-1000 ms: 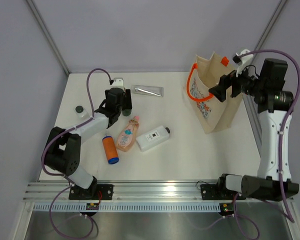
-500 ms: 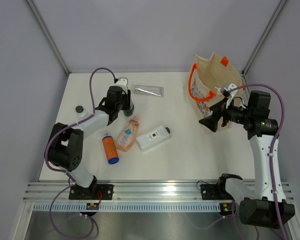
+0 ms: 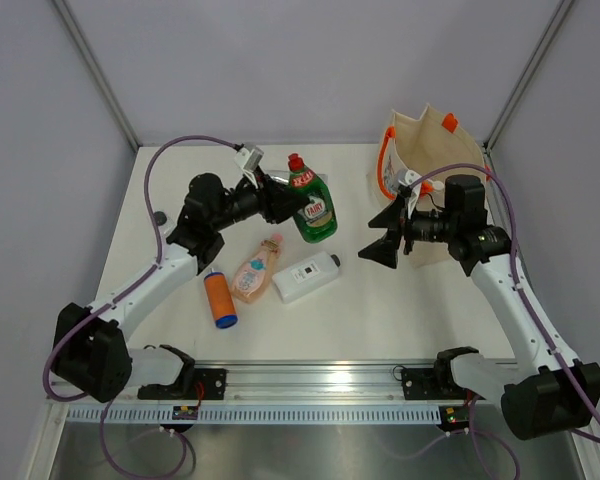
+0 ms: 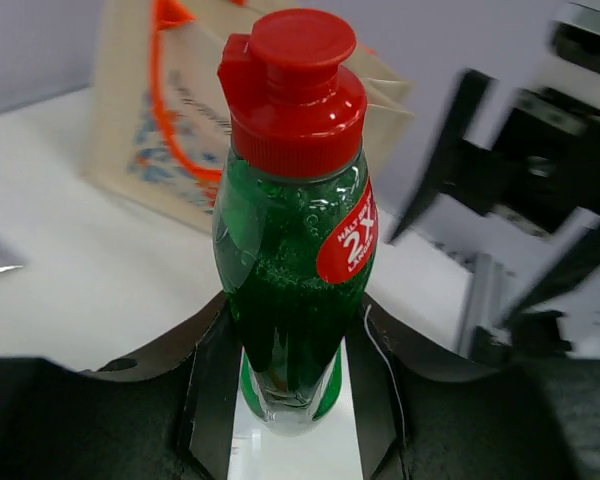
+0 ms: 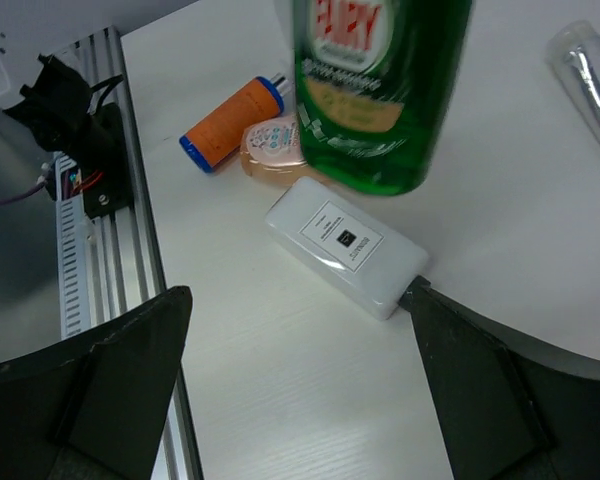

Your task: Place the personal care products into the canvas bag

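Moved since the earlier frame: left arm swung a short way right from left of centre at the back of the counter [image 3: 380, 320] toward centre, and the right arm dropped away from the bag.

- Left gripper [image 3: 288, 202]: jaws partly closed, clamped on the lower body of the green plastic bottle with red cap [image 3: 315, 210], one finger on each side.
- Bottle is lifted off the counter, roughly upright, cap uppermost and long axis near vertical.
- Below and near it lie the white flat bottle with black cap [image 3: 305, 277], the peach-pink bottle [image 3: 257, 268] and the orange cylinder with blue cap [image 3: 219, 299].
- Right gripper [image 3: 378, 238]: jaws wide apart, empty, just right of the green bottle and facing it.
- Beige canvas bag with orange handles [image 3: 430, 150] stands behind the right arm.
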Robot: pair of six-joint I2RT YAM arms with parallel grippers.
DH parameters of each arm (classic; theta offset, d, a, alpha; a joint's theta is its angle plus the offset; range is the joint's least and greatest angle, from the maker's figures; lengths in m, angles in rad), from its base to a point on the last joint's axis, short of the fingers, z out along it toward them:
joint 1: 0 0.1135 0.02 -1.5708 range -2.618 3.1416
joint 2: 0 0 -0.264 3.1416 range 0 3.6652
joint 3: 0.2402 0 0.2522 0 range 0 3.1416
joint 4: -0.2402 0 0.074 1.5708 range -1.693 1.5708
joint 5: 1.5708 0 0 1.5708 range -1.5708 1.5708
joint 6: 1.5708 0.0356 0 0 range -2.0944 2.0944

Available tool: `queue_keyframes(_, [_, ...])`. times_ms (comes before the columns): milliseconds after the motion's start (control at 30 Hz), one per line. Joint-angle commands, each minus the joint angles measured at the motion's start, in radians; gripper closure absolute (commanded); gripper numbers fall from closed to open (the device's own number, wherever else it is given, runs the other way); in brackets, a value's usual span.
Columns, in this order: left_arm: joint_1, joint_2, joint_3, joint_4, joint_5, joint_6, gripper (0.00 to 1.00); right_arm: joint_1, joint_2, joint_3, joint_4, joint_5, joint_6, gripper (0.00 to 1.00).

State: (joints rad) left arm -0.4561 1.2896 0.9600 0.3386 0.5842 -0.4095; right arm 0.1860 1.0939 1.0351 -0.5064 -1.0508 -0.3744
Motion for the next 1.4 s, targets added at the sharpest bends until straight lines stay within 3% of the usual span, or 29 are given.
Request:
queue_keyframes(0, [-0.042,-0.027,-0.078,0.387,0.145,-0.248,1.00,0.027,-0.011,-0.026,0.385,0.095,0.367,0.00])
queue_keyframes(233, [-0.118,0.037,-0.093,0.575,0.146,-0.383,1.00,0.078,0.038,-0.066,0.444,0.035,0.396,0.00])
queue_keyframes(567, [-0.144,0.066,-0.078,0.620,0.123,-0.410,1.00,0.110,0.113,-0.122,0.450,-0.055,0.429,0.02])
queue_keyframes(867, [-0.168,0.139,-0.056,0.718,0.089,-0.479,1.00,0.136,0.173,-0.145,0.706,-0.132,0.641,0.09])
queue_keyframes(967, [-0.173,0.151,-0.056,0.732,0.085,-0.489,1.00,0.136,0.170,-0.139,0.720,-0.147,0.643,0.25])
queue_keyframes(1000, [-0.173,0.152,-0.056,0.734,0.082,-0.489,1.00,0.138,0.166,-0.139,0.717,-0.156,0.640,0.38])
queue_keyframes(1100, [-0.173,0.155,-0.046,0.715,0.071,-0.482,1.00,0.138,0.144,-0.144,0.685,-0.179,0.622,0.59])
queue_keyframes(1133, [-0.173,0.157,-0.038,0.703,0.069,-0.476,0.97,0.136,0.127,-0.144,0.666,-0.183,0.588,0.71])
queue_keyframes(1200, [-0.173,0.160,-0.006,0.657,0.071,-0.468,0.91,0.136,0.110,-0.142,0.616,-0.195,0.562,0.81])
queue_keyframes(1233, [-0.173,0.162,0.006,0.639,0.072,-0.454,0.87,0.138,0.095,-0.133,0.591,-0.198,0.528,0.91])
queue_keyframes(1267, [-0.173,0.157,0.026,0.616,0.060,-0.447,0.71,0.136,0.086,-0.127,0.571,-0.207,0.514,0.96])
queue_keyframes(1333, [-0.173,0.137,0.040,0.536,0.046,-0.402,0.55,0.135,0.055,-0.109,0.516,-0.212,0.476,1.00])
queue_keyframes(1367, [-0.171,0.126,0.045,0.510,0.023,-0.387,0.41,0.136,0.044,-0.101,0.491,-0.216,0.457,1.00])
